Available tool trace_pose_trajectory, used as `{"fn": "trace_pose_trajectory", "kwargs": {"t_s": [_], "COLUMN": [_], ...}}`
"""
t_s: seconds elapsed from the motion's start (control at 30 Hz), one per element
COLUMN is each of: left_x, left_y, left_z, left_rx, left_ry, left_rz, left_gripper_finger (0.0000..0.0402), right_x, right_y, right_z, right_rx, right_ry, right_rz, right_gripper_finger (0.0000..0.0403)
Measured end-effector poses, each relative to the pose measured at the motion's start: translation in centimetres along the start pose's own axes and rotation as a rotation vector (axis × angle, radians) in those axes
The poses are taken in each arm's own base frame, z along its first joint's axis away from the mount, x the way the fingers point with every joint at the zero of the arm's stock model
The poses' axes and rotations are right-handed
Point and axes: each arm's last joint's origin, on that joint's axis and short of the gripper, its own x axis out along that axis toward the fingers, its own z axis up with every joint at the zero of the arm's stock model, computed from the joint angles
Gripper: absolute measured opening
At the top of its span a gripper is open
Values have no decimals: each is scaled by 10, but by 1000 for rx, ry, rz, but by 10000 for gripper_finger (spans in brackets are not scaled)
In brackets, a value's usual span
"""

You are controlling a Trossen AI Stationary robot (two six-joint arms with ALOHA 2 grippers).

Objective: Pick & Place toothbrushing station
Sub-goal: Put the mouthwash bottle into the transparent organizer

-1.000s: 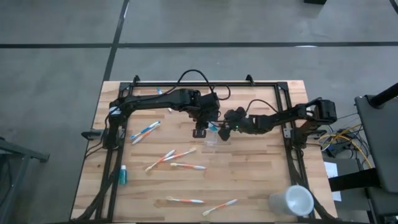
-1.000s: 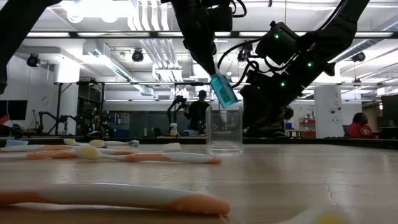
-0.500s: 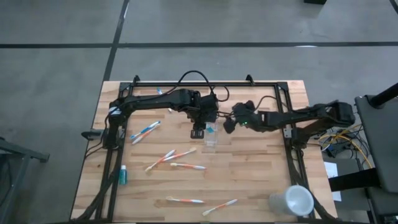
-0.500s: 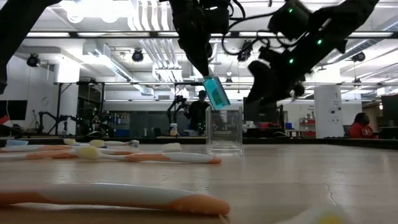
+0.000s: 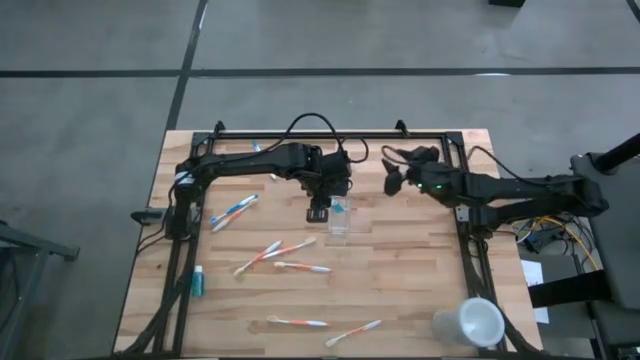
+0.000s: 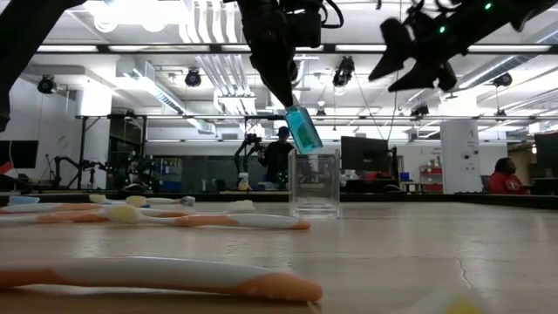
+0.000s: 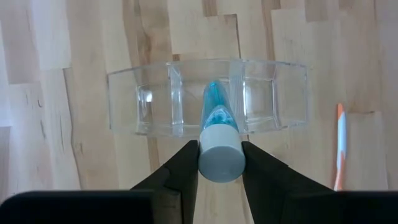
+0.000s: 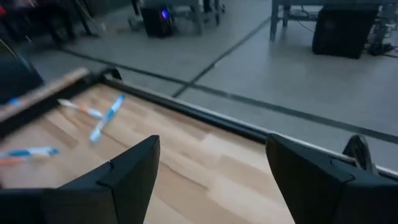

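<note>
The small clear plastic cup (image 6: 316, 183) stands upright on its base on the wooden table, and also shows in the high view (image 5: 340, 227). My left gripper (image 7: 221, 171) is shut on a small blue tube (image 6: 303, 129) right above the cup; the tube's lower end is level with the cup's rim. My right gripper (image 8: 211, 180) is open and empty, raised high near the table's far right (image 5: 392, 172). Several toothbrushes (image 5: 275, 252) lie flat on the table, nearer than the cup. My left gripper pinches the tube's white cap end (image 7: 220, 160) between its two fingers (image 7: 180, 171), which come from above, slanting down. The tube hangs tilted below the fingers, clear of the table, with its blue flat end (image 6: 314, 146) at the cup's mouth.
A second small blue tube (image 5: 197, 281) lies near the table's left edge. A larger opaque white cup (image 5: 470, 322) stands at the near right corner. More toothbrushes lie at the left (image 5: 233, 211) and near the front edge (image 5: 297, 322). A black frame (image 5: 330, 135) borders the table.
My right gripper has drawn back from beside the clear cup, going up and toward the table's far right. My left gripper has shifted the tube slightly over the cup and then kept still. The cup has stayed in place.
</note>
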Motion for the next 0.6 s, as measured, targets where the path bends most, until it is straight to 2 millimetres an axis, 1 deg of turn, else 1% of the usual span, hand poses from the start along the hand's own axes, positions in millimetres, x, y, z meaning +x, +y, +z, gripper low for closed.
{"fn": "trace_pose_trajectory", "kwargs": {"t_s": [0.13, 0.27, 0.4, 0.6], "left_x": [0, 0, 0, 1], "left_y": [0, 0, 0, 1], "left_z": [0, 0, 1, 1], "left_rx": [-13, -14, -13, 2], "left_ry": [-1, -3, -6, -6], "left_rz": [0, 1, 1, 1], "left_gripper_finger": [108, 108, 108, 108], "right_x": [-13, -20, -19, -12], "right_y": [-5, -7, -7, -3], "right_z": [10, 15, 14, 6], "right_rx": [-20, -30, -33, -46], "right_ry": [-51, -72, -63, -34], "right_rz": [38, 62, 80, 75], "right_gripper_finger": [284, 289, 293, 293]}}
